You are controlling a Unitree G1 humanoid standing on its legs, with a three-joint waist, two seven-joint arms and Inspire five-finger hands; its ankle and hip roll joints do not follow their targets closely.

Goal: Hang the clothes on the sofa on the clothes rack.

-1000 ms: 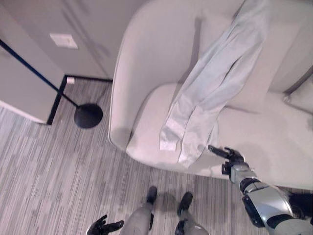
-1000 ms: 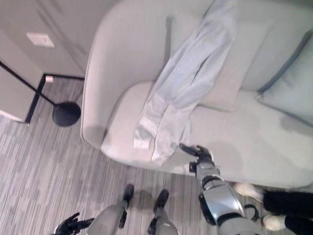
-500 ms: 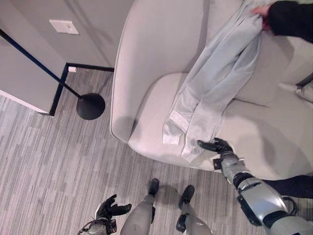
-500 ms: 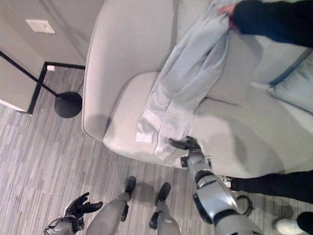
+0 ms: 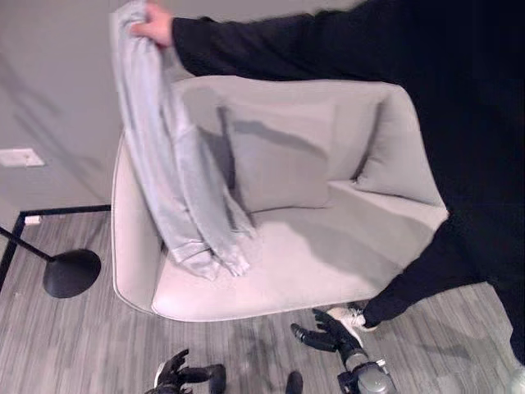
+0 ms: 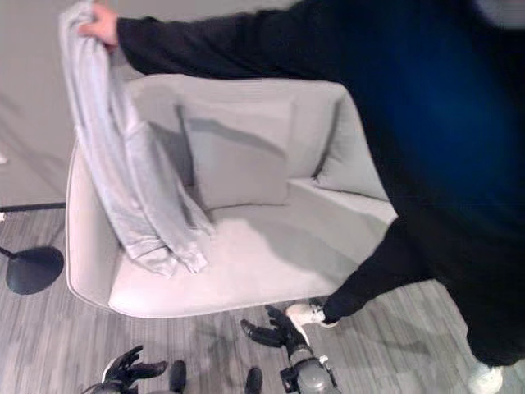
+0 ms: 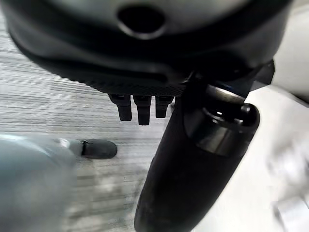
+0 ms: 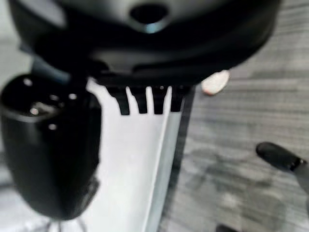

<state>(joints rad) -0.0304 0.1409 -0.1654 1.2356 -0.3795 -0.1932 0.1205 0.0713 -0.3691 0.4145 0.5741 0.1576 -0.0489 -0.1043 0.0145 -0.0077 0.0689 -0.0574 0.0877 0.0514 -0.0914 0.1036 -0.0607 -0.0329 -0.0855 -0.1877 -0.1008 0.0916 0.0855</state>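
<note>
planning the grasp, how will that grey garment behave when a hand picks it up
Probably floppy: the grey garment hangs in long folds from the person's hand, its lower end bunched on the sofa. It looks light, lifted by one pinch. It would likely sag and trail, so a grasp near the top seems safer.

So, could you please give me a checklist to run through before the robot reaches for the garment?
1. Garment on the sofa: not ok. A person's hand holds the grey garment up, only its lower end touching the seat.
2. Reach path: not ok. The person's arm and body cross above the sofa.
3. Right hand free: ok, open, low before the sofa's front edge.
4. Left hand free: ok, open, above the floor.
5. Clothes rack located: cannot tell.
</note>
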